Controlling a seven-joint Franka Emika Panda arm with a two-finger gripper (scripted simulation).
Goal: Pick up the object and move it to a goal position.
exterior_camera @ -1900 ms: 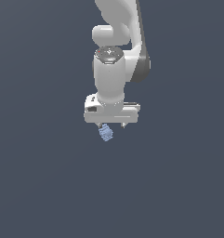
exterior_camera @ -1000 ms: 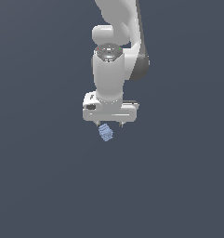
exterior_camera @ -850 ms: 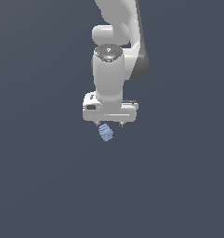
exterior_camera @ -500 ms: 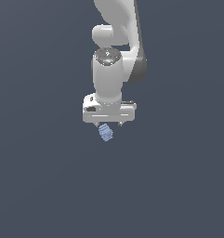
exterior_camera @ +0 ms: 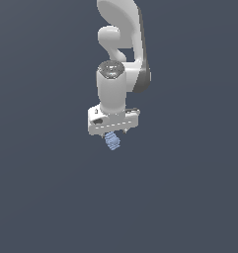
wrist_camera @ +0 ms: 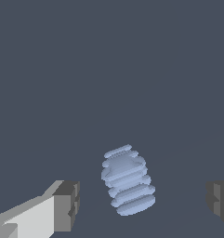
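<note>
The object (exterior_camera: 112,142) is a small pale blue, ridged, lumpy block on the dark grey floor. In the exterior view it shows just under the white gripper (exterior_camera: 113,135), partly covered by the hand. In the wrist view the object (wrist_camera: 127,180) lies between the two dark fingertips (wrist_camera: 67,204), with a clear gap on each side. The gripper (wrist_camera: 143,204) is open and straddles the object without touching it. Nothing is held.
The white arm (exterior_camera: 121,44) rises above the hand in the exterior view. A plain dark grey floor (exterior_camera: 189,197) surrounds the object; no other objects or marker show.
The wrist and hand have sunk slightly over the object. The object has stayed in place. The jaws remain open.
</note>
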